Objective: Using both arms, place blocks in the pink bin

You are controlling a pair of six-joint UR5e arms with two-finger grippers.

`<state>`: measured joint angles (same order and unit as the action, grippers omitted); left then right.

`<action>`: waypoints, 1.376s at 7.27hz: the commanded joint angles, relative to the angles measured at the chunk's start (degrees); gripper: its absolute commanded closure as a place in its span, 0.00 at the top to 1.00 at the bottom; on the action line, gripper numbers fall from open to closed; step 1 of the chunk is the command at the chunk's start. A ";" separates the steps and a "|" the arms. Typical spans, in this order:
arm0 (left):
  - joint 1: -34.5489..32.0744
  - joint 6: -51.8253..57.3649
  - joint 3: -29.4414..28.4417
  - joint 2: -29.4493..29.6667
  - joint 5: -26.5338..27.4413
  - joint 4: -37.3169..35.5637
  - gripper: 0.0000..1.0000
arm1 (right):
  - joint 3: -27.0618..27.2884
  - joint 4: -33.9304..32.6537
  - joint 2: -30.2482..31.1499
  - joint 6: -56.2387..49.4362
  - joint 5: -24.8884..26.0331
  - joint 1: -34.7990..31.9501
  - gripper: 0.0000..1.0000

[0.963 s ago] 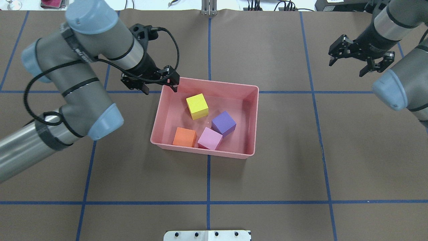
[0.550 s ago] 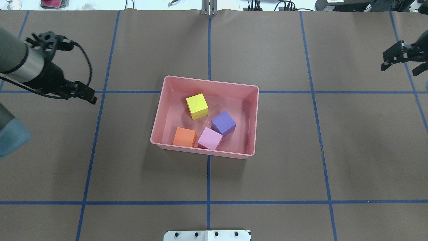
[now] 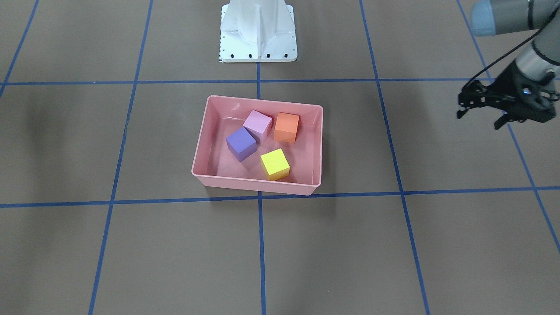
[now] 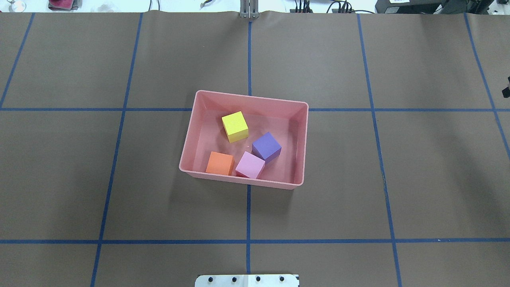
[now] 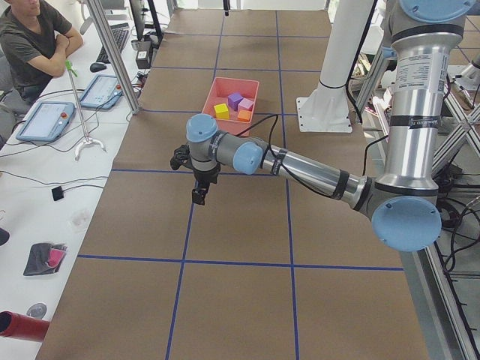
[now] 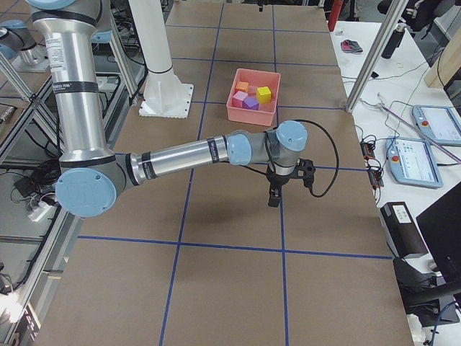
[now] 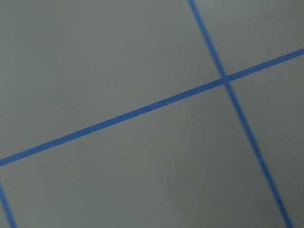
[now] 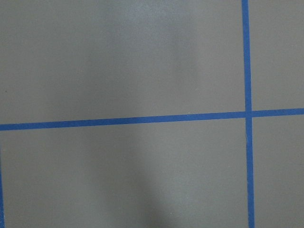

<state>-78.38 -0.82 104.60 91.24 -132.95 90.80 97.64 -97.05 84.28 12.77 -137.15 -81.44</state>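
Observation:
The pink bin [image 4: 252, 97] sits mid-table and holds all four blocks: yellow [image 4: 235, 126], purple [image 4: 266, 146], light pink [image 4: 250, 164] and orange [image 4: 220, 163]. The front view shows them too: the bin [image 3: 258, 187], yellow [image 3: 274, 163], purple [image 3: 241, 143], light pink [image 3: 257, 124], orange [image 3: 287, 127]. My left gripper [image 3: 478, 120] hangs open and empty, far off to the bin's side. My right gripper [image 6: 274, 196] hangs empty over bare table far from the bin [image 6: 253, 114]; it is open. Both wrist views show only table and tape lines.
The white pedestal base [image 3: 258, 39] stands behind the bin. Blue tape lines grid the brown table. An operator [image 5: 34, 37] sits at a side bench with tablets [image 5: 46, 120]. A tablet [image 6: 407, 162] lies on the bench on the other side.
Both arms have swung outward and left the overhead view, the left one from the bin's corner to the left, the right one to the right. The blocks and bin have not moved.

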 commanded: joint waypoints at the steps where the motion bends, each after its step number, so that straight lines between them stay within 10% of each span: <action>1: -6.33 3.19 -5.18 0.42 -2.38 -1.59 0.99 | -1.84 0.01 0.00 -4.68 -1.98 -1.80 0.99; 10: -10.39 5.92 -10.21 -0.62 -2.40 -1.94 0.99 | -3.33 5.73 1.06 -3.72 1.71 -1.80 0.99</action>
<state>-88.54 5.56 94.29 90.93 -135.17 89.00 94.27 -91.32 85.28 8.64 -135.98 -83.23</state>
